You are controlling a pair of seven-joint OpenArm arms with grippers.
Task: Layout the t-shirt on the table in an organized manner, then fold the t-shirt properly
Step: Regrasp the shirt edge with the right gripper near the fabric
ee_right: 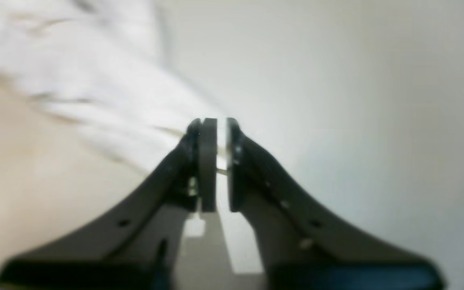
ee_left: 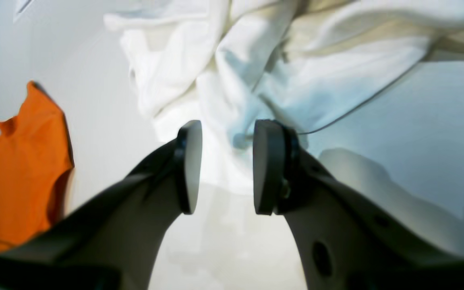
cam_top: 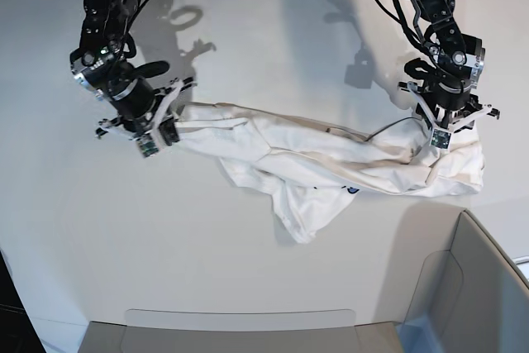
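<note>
The t-shirt [cam_top: 331, 163] is stretched in a long rumpled band across the middle of the table [cam_top: 248, 287], running from the arm at the left of the base view to the arm at the right. It is white all over, creased and twisted along its length, with one loose flap hanging toward the near side around the middle. Just a tiny spot of blue print peeks out near the centre; no letters can be read on it, and no tag or label shows.

At the right end of the band, the left gripper [ee_left: 227, 167] hovers well above a bunched heap of cloth. Its wrist view shows the two pads standing clearly apart, with white folds of the t-shirt [ee_left: 256, 76] just beyond and partly between the tips; nothing looks pinched. A patch of orange fabric [ee_left: 14, 169] lies off to the left in that view, on the bare surface.

At the left end, the right gripper [ee_right: 217, 165] is at the shirt's edge. Its wrist view is blurred: the pads are close together with only a narrow slit of light between them, and a thin pale strand crosses that gap. Whether cloth is really held there, I cannot tell. The t-shirt [ee_right: 75, 80] trails away to the far left in soft white folds.
</note>
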